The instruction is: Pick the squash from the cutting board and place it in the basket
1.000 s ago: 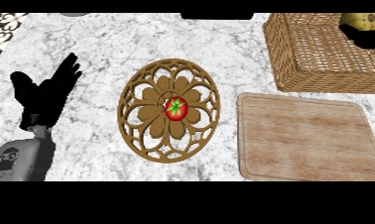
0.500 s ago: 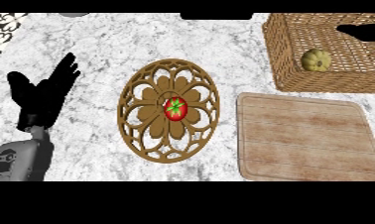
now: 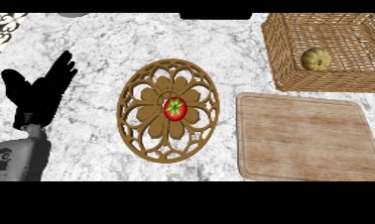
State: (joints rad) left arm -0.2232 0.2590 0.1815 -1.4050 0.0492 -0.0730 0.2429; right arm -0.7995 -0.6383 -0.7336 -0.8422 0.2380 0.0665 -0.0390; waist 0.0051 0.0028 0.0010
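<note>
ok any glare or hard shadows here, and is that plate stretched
Head view: even light, no glare on the counter, no clear cast shadows by the plate or cutting board; the round plate looks taller than wide; the left hand shows as flat black.

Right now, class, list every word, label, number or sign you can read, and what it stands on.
None: no readable text on the woven wicker basket, the pale yellow squash, the light wooden cutting board, the brown carved round plate, the red tomato or the grey marble counter.
</note>
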